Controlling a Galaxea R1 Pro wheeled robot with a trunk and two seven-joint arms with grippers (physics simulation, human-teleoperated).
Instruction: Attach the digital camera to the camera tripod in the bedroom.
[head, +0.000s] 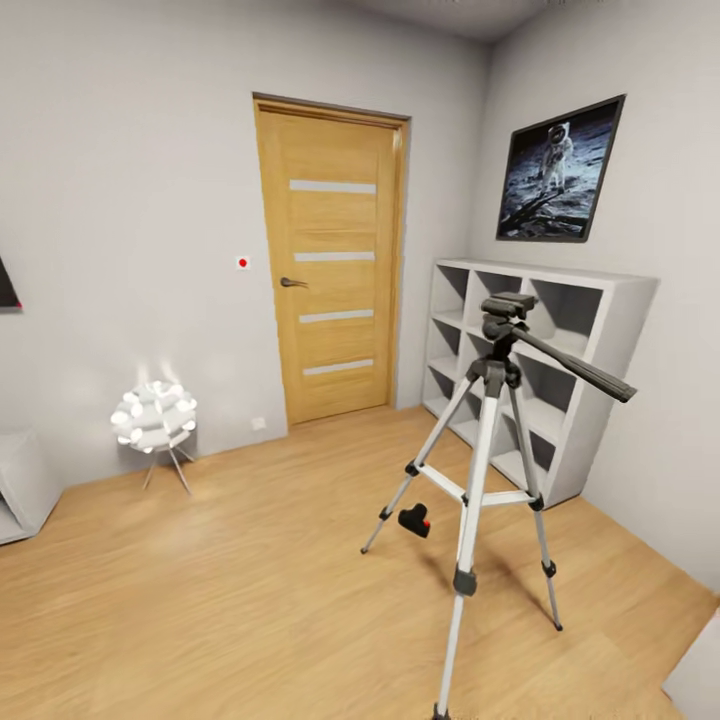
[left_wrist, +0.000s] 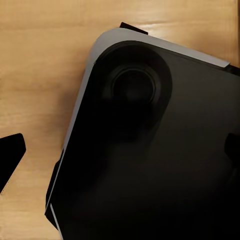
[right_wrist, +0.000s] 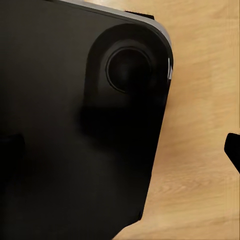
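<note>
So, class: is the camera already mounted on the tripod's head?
No, the camera lies on the floor between the legs of the tripod.

Head view faces the bedroom corner; both wrist views look down close at the robot base (left_wrist: 150, 150) and floor (head: 250, 600).

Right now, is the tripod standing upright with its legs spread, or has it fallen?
Upright, legs spread. The camera tripod stands on the wood floor with three feet apart and its head on top.

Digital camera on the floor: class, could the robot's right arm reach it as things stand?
Probably not yet. The digital camera lies on the floor among the camera tripod legs, some way ahead. The right wrist view looks down at the robot's base.
</note>
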